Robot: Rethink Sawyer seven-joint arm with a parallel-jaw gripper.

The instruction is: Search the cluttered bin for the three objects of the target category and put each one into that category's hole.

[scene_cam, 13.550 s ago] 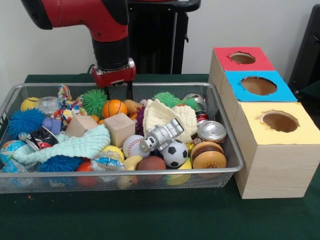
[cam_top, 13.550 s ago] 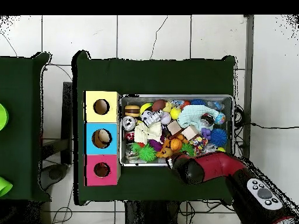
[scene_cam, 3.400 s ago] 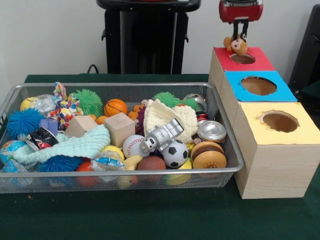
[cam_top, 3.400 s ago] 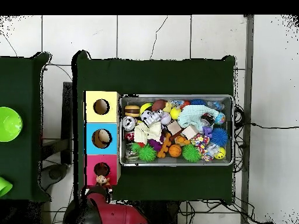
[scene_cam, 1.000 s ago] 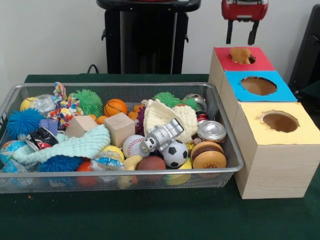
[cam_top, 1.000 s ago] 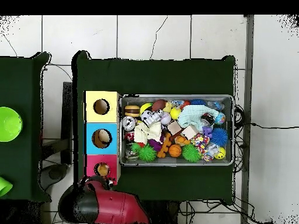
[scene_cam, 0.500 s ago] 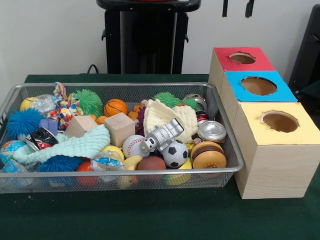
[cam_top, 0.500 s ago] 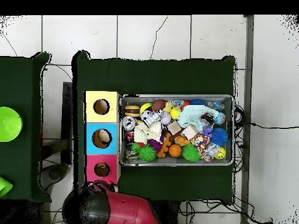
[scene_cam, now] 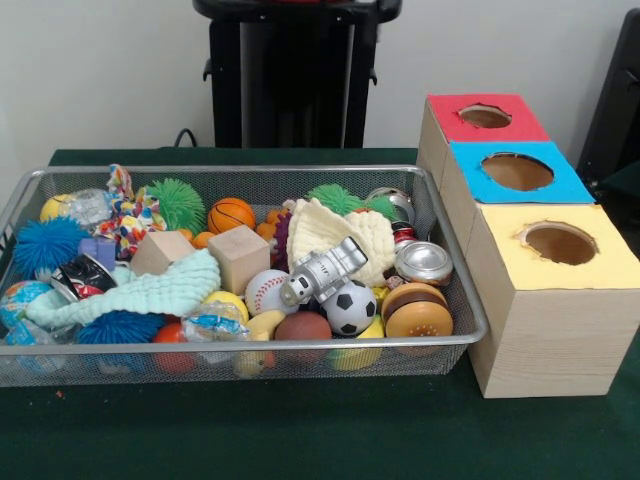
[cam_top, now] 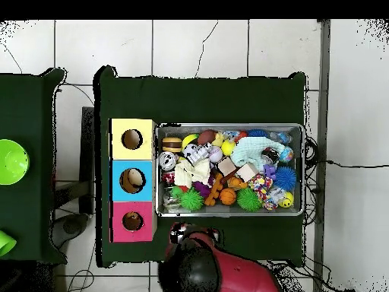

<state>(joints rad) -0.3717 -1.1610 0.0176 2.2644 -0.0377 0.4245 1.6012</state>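
Gripper (cam_top: 181, 233) just short of the bin (scene_cam: 300, 170), jaw opening not discernible — advisable to single out one exposed target in the clutter ahead of the jaws, descend vertically, lift clear, then carry left to the red hole (scene_cam: 485, 116).

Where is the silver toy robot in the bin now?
In the front view, the silver toy robot lies right of the bin's centre, between the baseball and the soccer ball.
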